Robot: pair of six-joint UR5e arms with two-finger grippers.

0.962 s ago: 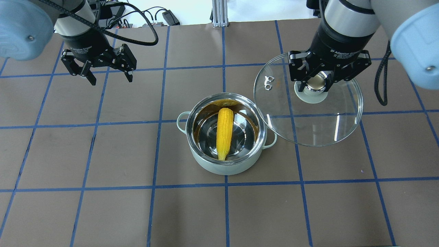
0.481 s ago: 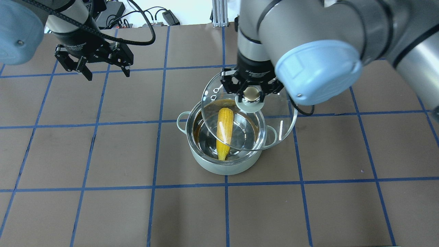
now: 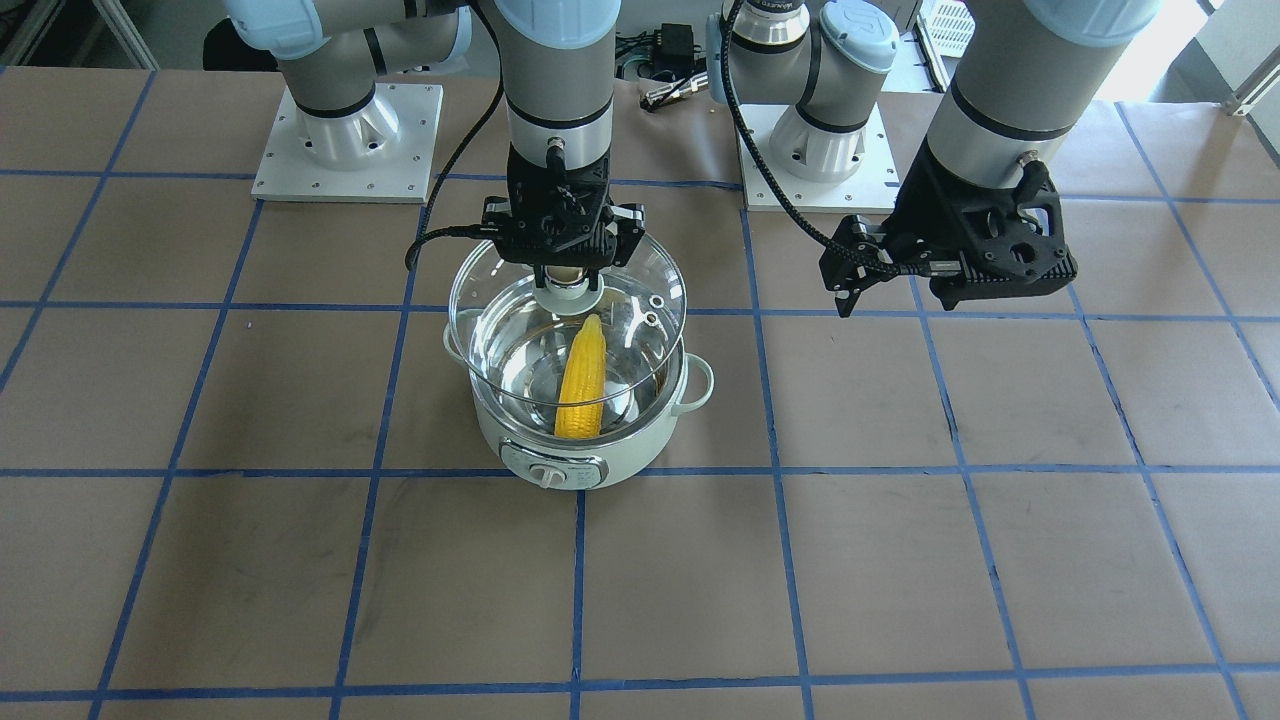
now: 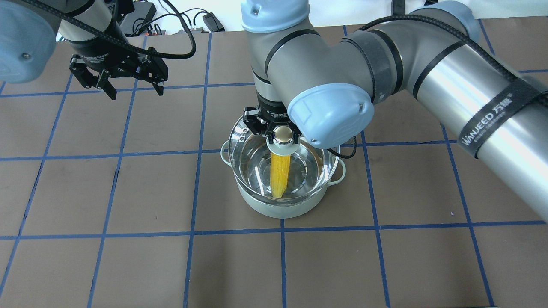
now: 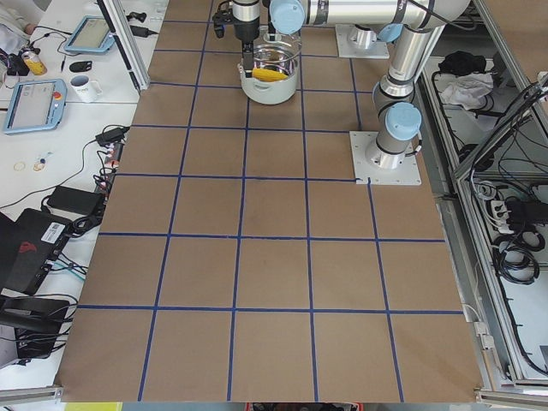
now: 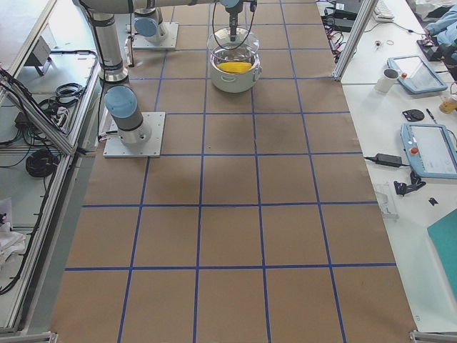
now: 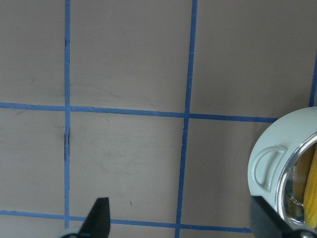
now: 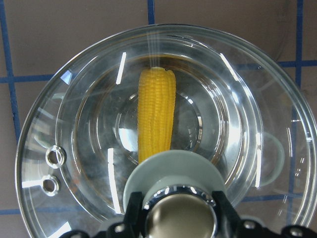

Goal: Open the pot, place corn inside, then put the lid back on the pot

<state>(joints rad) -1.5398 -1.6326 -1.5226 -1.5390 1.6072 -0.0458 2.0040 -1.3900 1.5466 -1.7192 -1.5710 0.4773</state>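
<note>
Swung across from the right, the glass lid (image 8: 89,148) now hangs over the mint-green pot (image 4: 278,207). I've got the right end effector (image 4: 283,133) clamped on its knob to carry it level. The corn cob (image 3: 583,380) lies inside, below the rim. I judge the lid slightly off-centre toward the robot. There's bare surface (image 4: 128,192) all round, and the left end effector (image 4: 136,92) is spread wide, parked well apart.

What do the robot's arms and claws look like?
The left arm and right arm are silver tubes with pale blue joint caps. The left gripper and right gripper are black, two-fingered. Black cables trail from both; a strap shows white lettering.
</note>
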